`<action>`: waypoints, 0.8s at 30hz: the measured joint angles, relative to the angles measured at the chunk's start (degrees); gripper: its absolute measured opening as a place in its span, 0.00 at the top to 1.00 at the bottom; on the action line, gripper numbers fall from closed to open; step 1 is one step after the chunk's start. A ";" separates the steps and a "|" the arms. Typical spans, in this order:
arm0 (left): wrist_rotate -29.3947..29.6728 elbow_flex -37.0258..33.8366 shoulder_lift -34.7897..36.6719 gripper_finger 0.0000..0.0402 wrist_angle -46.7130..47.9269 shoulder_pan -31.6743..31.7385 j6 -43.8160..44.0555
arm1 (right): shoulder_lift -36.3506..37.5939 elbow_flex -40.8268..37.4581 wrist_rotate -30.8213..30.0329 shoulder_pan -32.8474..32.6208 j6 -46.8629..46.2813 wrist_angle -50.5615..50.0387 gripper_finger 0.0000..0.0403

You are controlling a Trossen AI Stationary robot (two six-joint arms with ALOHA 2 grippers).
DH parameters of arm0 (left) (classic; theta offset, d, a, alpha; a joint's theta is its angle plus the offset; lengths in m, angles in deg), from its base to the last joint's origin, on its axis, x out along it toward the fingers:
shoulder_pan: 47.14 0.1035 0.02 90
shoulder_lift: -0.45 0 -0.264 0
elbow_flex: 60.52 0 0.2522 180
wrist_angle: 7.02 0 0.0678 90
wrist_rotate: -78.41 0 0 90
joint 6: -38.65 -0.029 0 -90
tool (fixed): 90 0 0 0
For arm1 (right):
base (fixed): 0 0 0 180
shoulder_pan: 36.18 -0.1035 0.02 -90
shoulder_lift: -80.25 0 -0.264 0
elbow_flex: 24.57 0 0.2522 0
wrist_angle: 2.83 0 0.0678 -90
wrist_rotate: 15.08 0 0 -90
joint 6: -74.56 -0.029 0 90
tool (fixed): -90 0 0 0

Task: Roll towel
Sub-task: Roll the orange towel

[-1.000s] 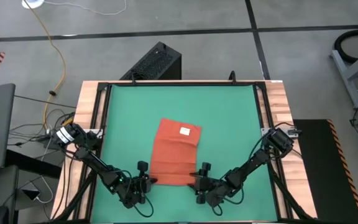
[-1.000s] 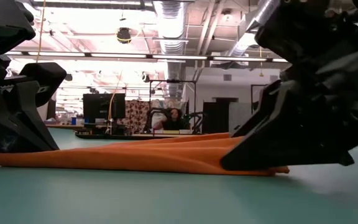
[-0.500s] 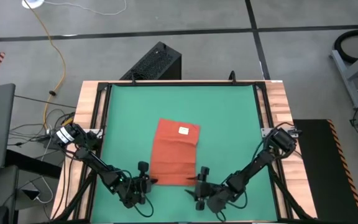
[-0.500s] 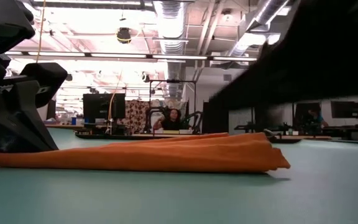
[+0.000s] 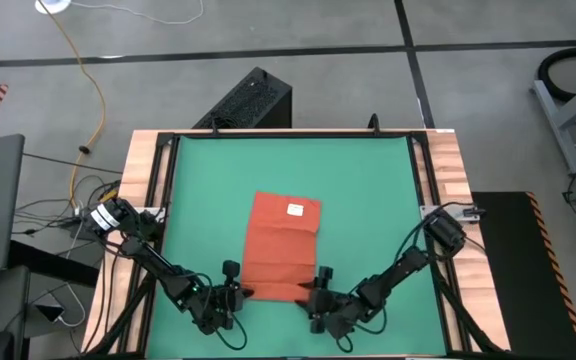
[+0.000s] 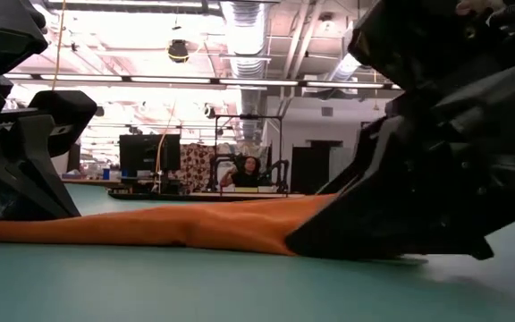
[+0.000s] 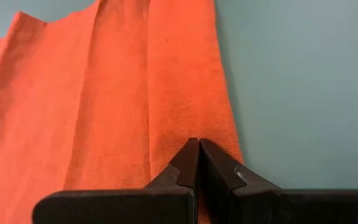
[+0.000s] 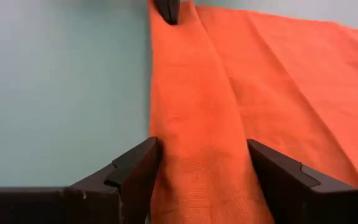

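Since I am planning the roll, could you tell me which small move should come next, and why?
Probably close the right claw. It stands open astride the near rolled edge of the towel, while the left claw is already shut on the same edge's other corner. With both corners pinched, the roll could be turned evenly.

Both arms are built from dark, near-black segmented links, with black cables looped along them. A rounded joint housing with a pale silver cap is seen near each base. The left claw (image 5: 230, 291) is shown with two black angular fingers (image 7: 188, 163), tapered to wedge tips from a flat crossbar with stepped shoulders. The right claw (image 5: 317, 297) is shown with matching black fingers (image 8: 138, 167), bevelled on the inner faces. Faint pale marks are seen on the left claw body in the low view
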State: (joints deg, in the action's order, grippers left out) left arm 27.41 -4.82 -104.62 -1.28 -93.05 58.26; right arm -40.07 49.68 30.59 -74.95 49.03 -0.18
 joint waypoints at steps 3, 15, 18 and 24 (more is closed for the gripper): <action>-0.04 0.02 0.00 1.00 0.30 0.00 0.07 | -2.05 0.11 -1.77 -0.37 -0.29 3.84 0.35; -0.98 0.02 0.02 1.00 1.13 0.16 0.25 | 3.18 -0.09 -7.23 -5.12 -4.04 -5.06 0.35; -1.01 0.02 0.02 1.00 1.14 0.17 0.15 | 4.36 -0.09 -12.24 -6.72 -4.22 -4.80 0.35; -1.05 0.02 0.02 1.00 1.06 0.22 -0.07 | 4.78 -0.07 -15.09 -7.73 -2.53 -3.43 0.35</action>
State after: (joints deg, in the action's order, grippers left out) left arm 26.36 -4.81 -104.60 -0.22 -92.83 58.20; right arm -35.29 49.61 15.50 -82.67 46.51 -3.61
